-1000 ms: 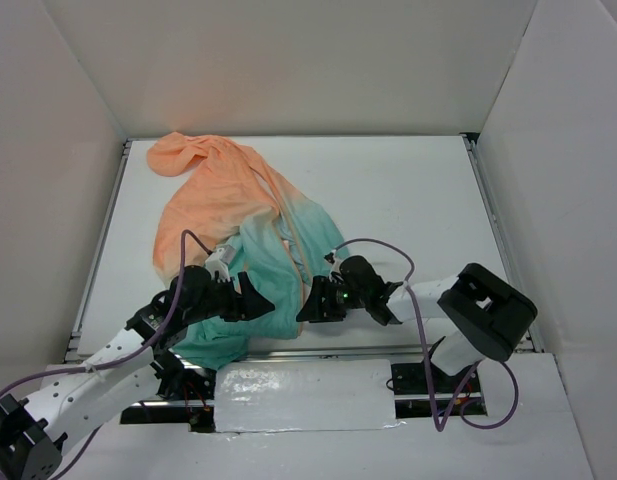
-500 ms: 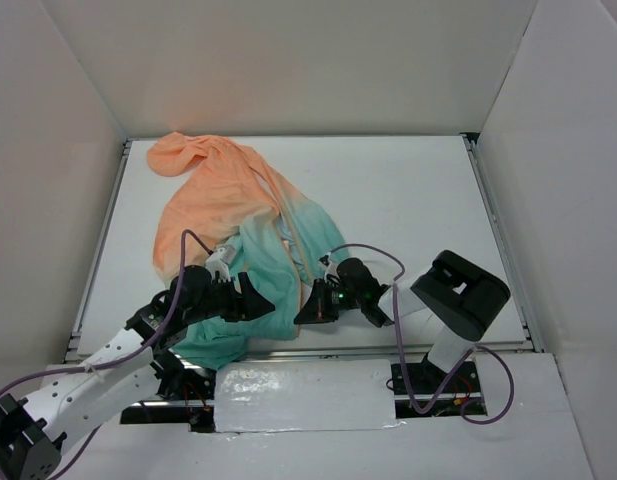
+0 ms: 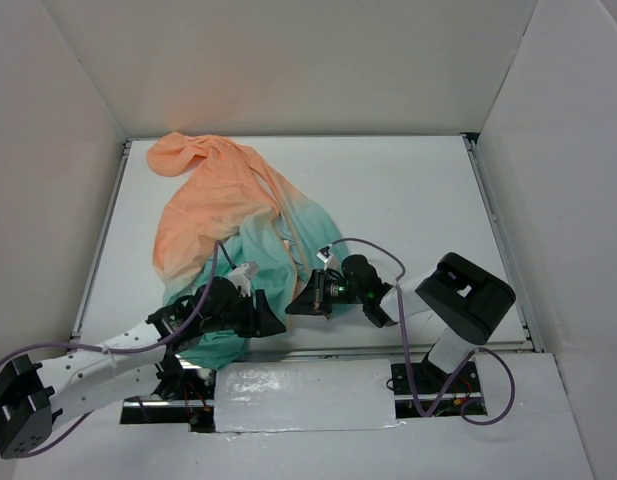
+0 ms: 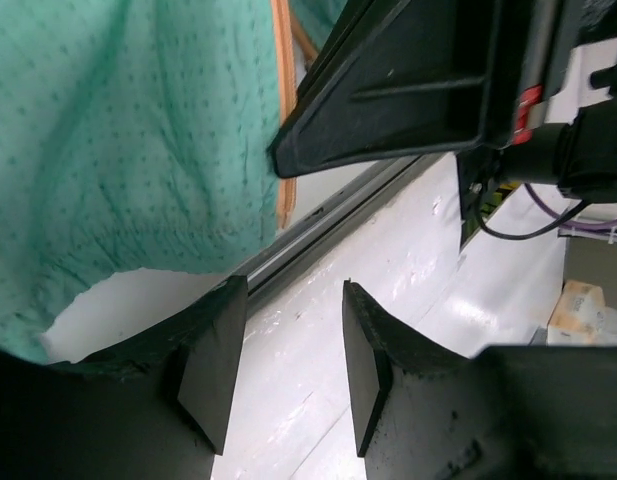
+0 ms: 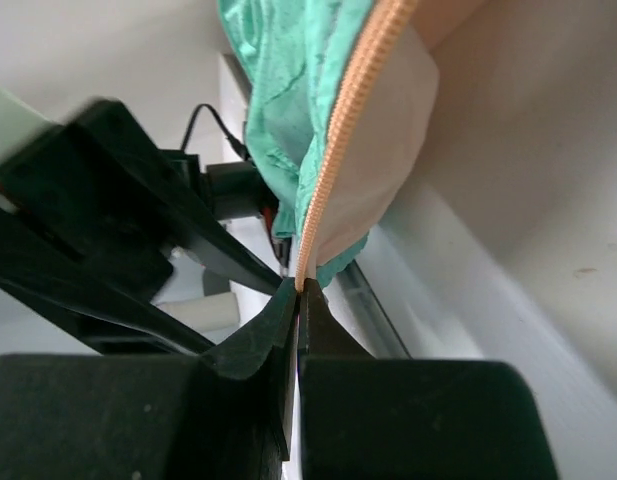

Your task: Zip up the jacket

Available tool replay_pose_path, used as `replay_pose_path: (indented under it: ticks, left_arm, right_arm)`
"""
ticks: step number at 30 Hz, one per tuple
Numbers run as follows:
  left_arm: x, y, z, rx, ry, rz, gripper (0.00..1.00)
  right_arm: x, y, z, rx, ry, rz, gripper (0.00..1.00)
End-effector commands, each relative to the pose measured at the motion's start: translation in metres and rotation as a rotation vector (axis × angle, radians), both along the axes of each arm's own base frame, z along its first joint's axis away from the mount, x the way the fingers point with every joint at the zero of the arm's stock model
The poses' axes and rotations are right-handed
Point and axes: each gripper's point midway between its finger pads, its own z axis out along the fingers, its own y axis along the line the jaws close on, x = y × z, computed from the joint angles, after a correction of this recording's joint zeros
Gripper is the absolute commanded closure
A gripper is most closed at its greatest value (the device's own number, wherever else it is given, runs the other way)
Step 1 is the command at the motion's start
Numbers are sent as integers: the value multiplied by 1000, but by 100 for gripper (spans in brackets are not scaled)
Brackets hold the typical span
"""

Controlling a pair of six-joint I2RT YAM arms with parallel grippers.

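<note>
We saw the jacket (image 3: 238, 210) lying on the left part of the white table (image 3: 418, 190), with its orange hood at the far side and its teal hem at the near edge. The right gripper (image 5: 299, 288) was closed on the orange zipper (image 5: 348, 120) at the hem. The left gripper (image 4: 291, 365) stood open just beside the hem, holding nothing.

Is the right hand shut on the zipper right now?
Shut: right wrist view shows the right hand pinching the orange zipper at its fingertips.
</note>
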Motion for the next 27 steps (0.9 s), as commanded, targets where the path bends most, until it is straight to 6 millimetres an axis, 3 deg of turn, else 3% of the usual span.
replay_pose_path:
  ticks: [1,5,22,27]
  left_arm:
    - [7,-8,4,-9,-29,41,46]
    - [5,-5,-9,22,-15,50,45]
    - [15,-6,-2,-12,-98,70,42]
    - [12,-12,-1,-48,-100,42,47]
  right_arm:
    - [7,10,36,115,-67,-7,100]
    - [1,8,36,129,-60,15,100]
    - [-12,6,30,153,-83,89,100]
    - [-11,5,28,152,-84,83,100]
